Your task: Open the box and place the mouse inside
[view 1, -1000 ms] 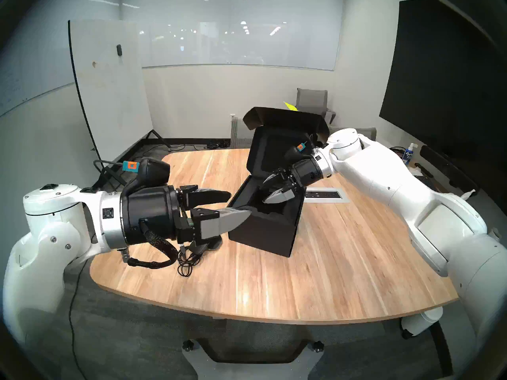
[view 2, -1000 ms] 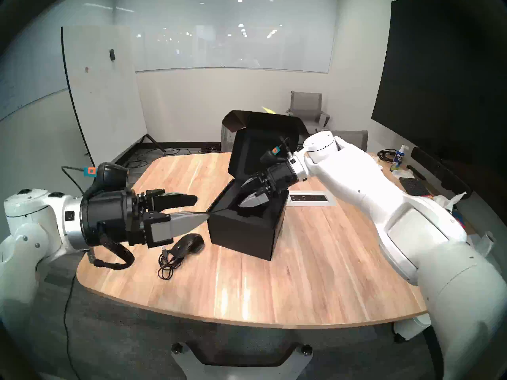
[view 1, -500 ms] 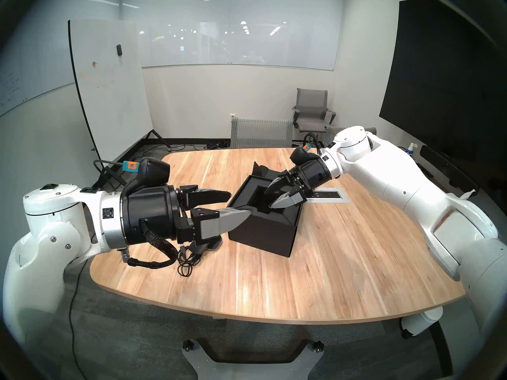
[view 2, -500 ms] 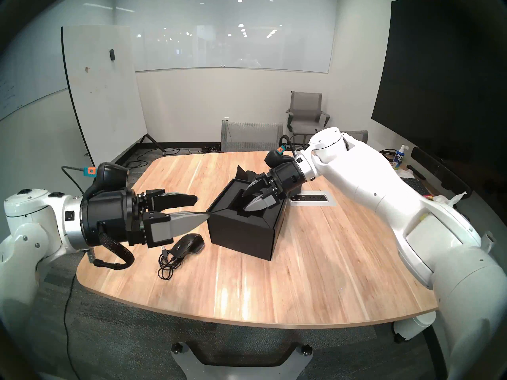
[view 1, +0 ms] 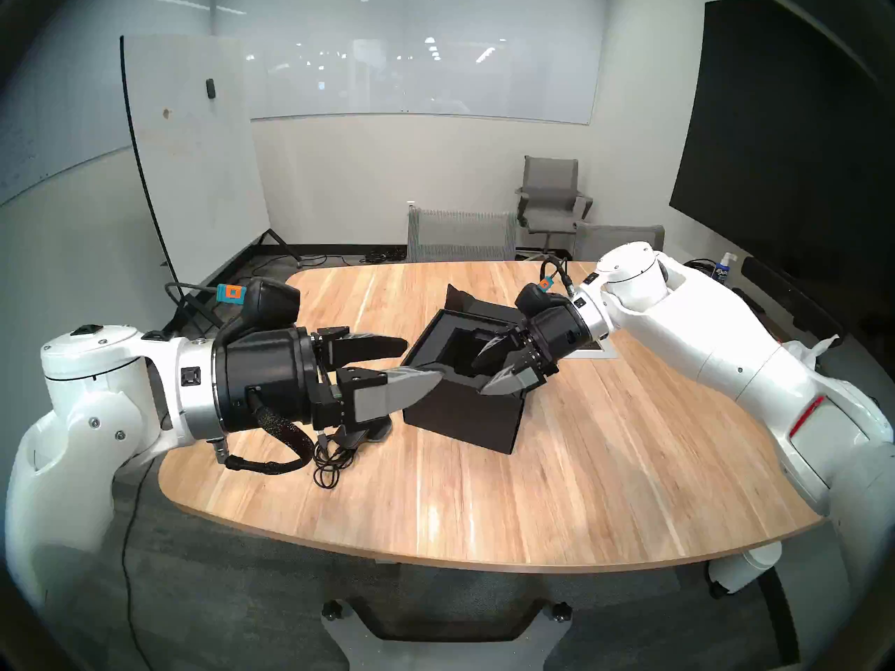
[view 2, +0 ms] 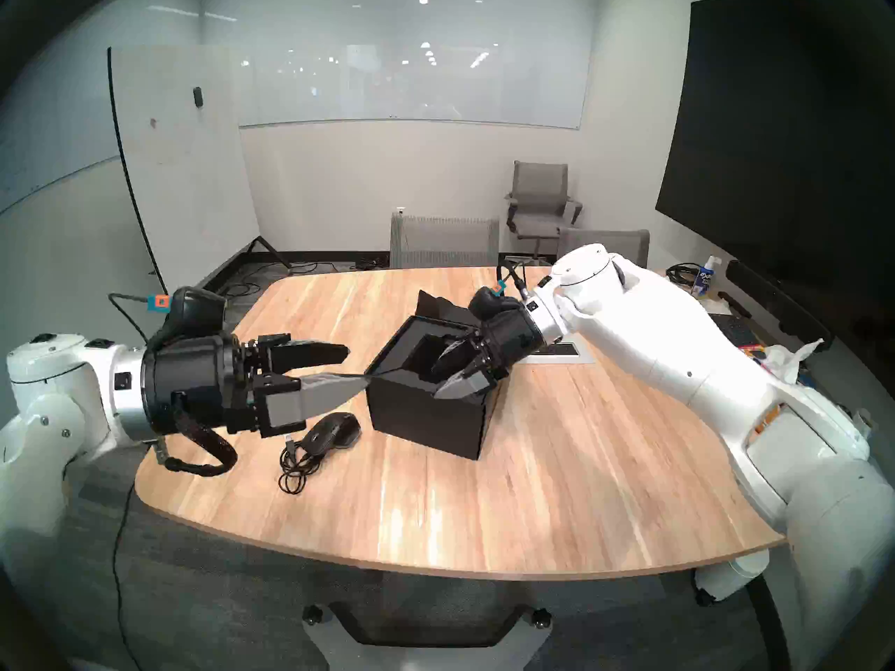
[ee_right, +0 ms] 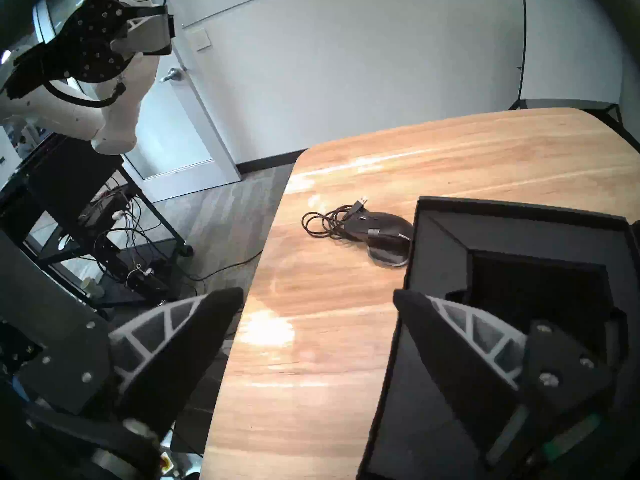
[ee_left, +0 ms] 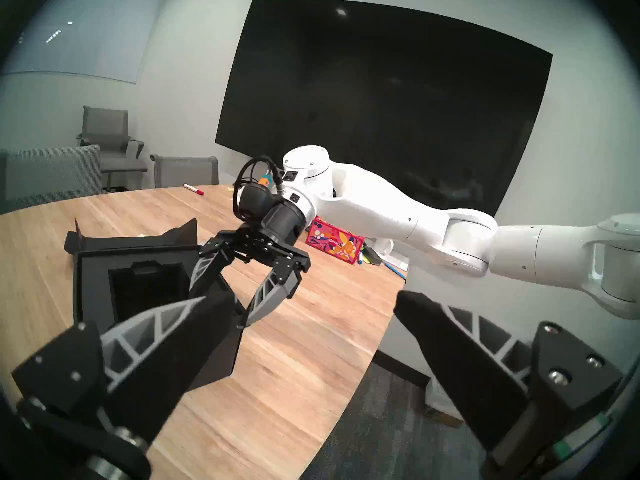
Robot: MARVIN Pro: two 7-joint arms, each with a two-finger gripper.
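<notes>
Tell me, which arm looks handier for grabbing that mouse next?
Probably the left: its open end effector hovers high up and short of the mouse, while the right end effector, also open, hangs over the opened box.

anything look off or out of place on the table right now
Nothing damaged or spilled. The box sits skewed to the table edge, its lid folded right back. The mouse lies outside beside it, cable loosely bunched.

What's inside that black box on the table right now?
The box holds only a black moulded insert with an empty recess; its bottom is too dark to see. The mouse lies outside on the table.
</notes>
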